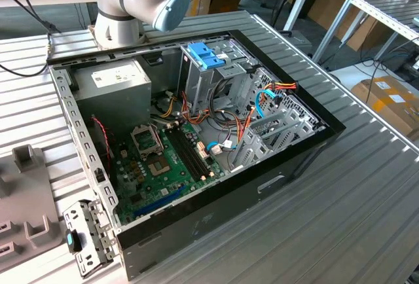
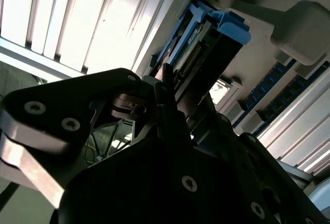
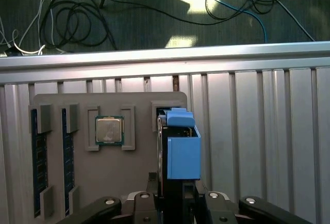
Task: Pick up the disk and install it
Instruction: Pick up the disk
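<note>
The disk (image 3: 181, 154), a dark drive with bright blue rails and a blue end tab, stands on edge between the fingers of my gripper (image 3: 172, 198) in the first wrist view. It sits over the open slot of a grey holder plate (image 3: 131, 175); whether it still touches the slot I cannot tell. The second wrist view shows the disk (image 2: 206, 46) from the side, its blue tab pointing at the holder, with my gripper (image 2: 170, 92) shut on its near end. The open computer case (image 1: 308, 146) lies on the table in the exterior view.
The holder also carries a processor chip (image 3: 109, 130) and memory sticks (image 3: 34, 162). It lies on a slatted metal table (image 3: 258, 131) with loose cables (image 3: 77, 22) on the floor beyond. Inside the case, a tall grey bay with a blue clip (image 1: 206, 55) stands near metal drive cages (image 1: 275, 130).
</note>
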You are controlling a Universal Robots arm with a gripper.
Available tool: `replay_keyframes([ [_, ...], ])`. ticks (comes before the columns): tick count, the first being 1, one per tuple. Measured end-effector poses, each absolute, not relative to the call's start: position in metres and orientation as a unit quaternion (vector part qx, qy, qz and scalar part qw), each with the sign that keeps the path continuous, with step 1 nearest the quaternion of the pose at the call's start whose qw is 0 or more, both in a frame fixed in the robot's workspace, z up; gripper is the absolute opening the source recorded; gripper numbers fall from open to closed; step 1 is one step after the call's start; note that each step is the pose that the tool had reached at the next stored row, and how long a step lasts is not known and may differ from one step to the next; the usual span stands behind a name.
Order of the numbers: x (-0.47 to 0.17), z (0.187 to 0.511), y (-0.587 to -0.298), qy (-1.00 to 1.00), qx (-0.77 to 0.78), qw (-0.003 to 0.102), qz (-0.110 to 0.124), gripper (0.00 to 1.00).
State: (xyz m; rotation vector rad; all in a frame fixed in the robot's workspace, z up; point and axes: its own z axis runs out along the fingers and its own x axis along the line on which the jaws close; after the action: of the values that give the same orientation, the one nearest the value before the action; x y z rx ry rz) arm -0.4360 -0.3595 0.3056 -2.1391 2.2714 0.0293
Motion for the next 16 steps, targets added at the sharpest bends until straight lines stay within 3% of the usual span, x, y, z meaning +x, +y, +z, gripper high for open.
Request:
replay_keyframes([
  [16,-0.436,0.3127,-0.3595,0.728,-0.686,0.011,0.009,0.35],
])
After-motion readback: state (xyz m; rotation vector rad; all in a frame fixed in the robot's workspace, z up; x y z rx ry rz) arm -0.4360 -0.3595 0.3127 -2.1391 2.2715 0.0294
